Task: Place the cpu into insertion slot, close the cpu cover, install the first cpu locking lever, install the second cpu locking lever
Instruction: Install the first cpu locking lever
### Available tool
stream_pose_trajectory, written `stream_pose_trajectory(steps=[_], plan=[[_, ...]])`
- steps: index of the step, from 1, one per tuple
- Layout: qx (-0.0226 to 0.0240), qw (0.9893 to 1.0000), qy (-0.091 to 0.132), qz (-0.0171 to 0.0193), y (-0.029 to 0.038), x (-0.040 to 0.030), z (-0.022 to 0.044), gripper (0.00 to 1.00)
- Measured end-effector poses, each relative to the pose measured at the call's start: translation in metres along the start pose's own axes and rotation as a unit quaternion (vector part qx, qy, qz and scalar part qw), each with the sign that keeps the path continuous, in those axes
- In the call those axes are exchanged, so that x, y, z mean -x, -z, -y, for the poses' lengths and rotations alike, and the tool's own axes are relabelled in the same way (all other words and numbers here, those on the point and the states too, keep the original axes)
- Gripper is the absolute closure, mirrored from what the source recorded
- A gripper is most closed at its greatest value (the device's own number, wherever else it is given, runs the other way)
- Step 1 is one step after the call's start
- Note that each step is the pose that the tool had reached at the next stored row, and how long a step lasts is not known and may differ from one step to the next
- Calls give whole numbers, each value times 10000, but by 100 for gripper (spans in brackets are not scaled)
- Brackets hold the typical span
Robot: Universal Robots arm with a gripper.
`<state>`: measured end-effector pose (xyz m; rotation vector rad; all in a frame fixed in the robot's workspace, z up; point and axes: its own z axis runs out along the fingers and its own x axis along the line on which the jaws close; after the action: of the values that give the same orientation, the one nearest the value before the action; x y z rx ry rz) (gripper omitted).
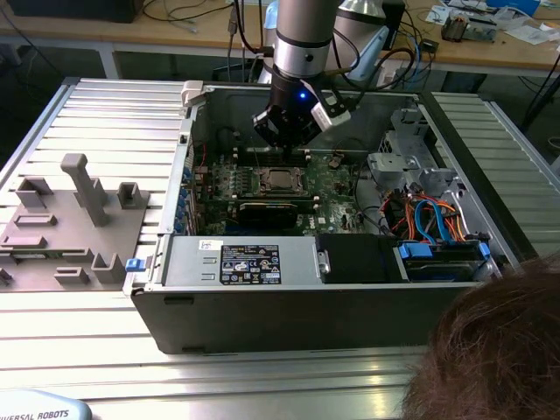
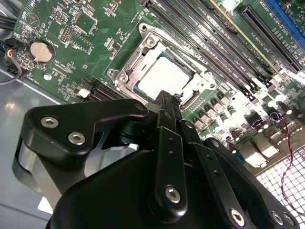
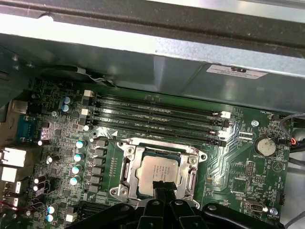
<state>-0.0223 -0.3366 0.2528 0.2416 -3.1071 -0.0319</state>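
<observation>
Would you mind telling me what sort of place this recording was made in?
Probably a robotics lab or workshop: an opened computer case lies on a slatted aluminium table, the gripper hangs over its green motherboard, and a cable-strewn workbench stands behind.

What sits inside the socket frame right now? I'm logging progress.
The cpu lies flat inside the cpu cover frame, its metal top showing through the window. The tool hides its near edge; the contacts beneath are covered.

Bright overhead light; glare on green board (image 2: 267, 102); sharp focus.
</observation>
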Motion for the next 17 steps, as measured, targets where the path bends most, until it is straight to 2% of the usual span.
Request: stream_pose_trajectory(steps=[17], plan=[[-3,9999,118,-3,0,0,0,89]])
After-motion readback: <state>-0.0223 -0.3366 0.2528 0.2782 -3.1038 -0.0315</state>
